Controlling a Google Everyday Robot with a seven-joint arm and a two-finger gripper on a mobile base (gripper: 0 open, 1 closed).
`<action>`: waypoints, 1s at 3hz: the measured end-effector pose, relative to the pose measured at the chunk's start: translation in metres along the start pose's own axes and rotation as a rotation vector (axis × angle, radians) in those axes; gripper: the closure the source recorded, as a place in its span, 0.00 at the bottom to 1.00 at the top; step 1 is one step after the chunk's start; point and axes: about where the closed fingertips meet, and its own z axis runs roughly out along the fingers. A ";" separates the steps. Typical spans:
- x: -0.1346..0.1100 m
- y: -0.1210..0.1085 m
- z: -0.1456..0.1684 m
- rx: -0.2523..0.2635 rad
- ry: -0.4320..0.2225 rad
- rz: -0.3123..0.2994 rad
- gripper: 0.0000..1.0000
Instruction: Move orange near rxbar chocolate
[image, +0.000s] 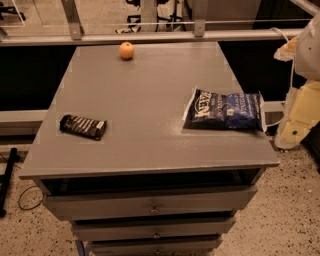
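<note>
The orange is small and round and sits near the far edge of the grey table top, left of centre. The rxbar chocolate, a flat dark wrapper with white lettering, lies near the table's left front corner. The two are far apart. My gripper shows as a pale cream part at the right edge of the view. It is off the table's right side, beyond the chip bag and far from both the orange and the bar. It holds nothing that I can see.
A blue crinkly chip bag lies on the right side of the table. The table is a drawer cabinet with several drawers in front. A metal rail runs behind it. A speckled floor lies below.
</note>
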 end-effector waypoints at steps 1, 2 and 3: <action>0.000 0.000 0.000 0.000 0.000 0.000 0.00; -0.013 -0.003 0.010 0.002 -0.048 -0.007 0.00; -0.054 -0.021 0.048 -0.014 -0.170 -0.039 0.00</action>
